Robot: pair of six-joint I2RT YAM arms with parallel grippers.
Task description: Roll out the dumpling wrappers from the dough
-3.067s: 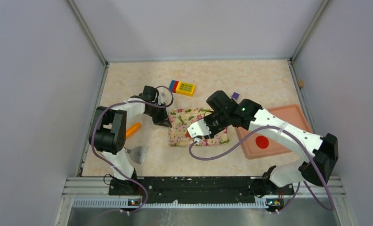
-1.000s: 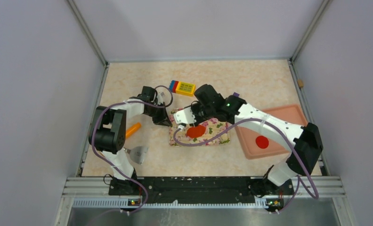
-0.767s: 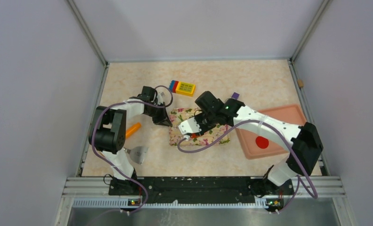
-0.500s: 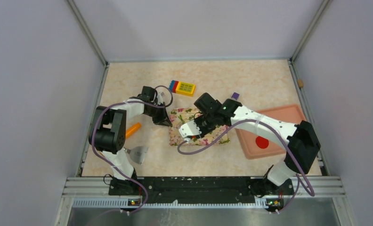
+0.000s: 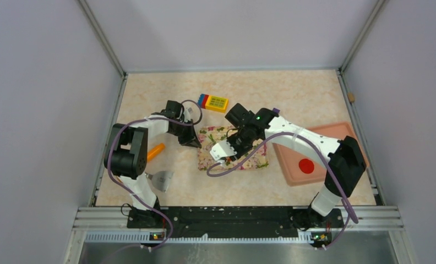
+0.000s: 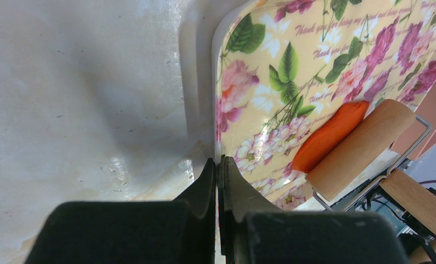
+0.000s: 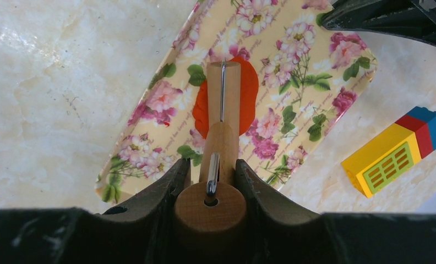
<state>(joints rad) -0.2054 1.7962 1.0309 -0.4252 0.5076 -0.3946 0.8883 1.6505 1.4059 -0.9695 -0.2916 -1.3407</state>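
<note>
So the floral tray (image 5: 259, 160) sat in the middle of the tabletop (image 5: 293, 93), and the dough (image 7: 250, 91) was the only thing lying in it, a red-orange patch squashed under the roller of the wooden rolling pin (image 7: 232, 93). The right fingers (image 7: 169, 192) were clamped on either side of the pin's round handle, pin pointing away across the tray. The left fingers (image 6: 205, 184) were pressed together on the tray's white rim at its left edge (pinching it, as far as the wrist view showed).

Off to the right, just beside the floral one, there was a pink tray (image 5: 337, 129) holding a single dumpling wrapper (image 5: 305, 165), a flat red disc lying near the middle of it.

Loose on the tabletop: a yellow, red and blue toy block (image 5: 213, 102) behind the floral tray, and an orange carrot toy (image 5: 156, 150) left of it, by the left arm.
</note>
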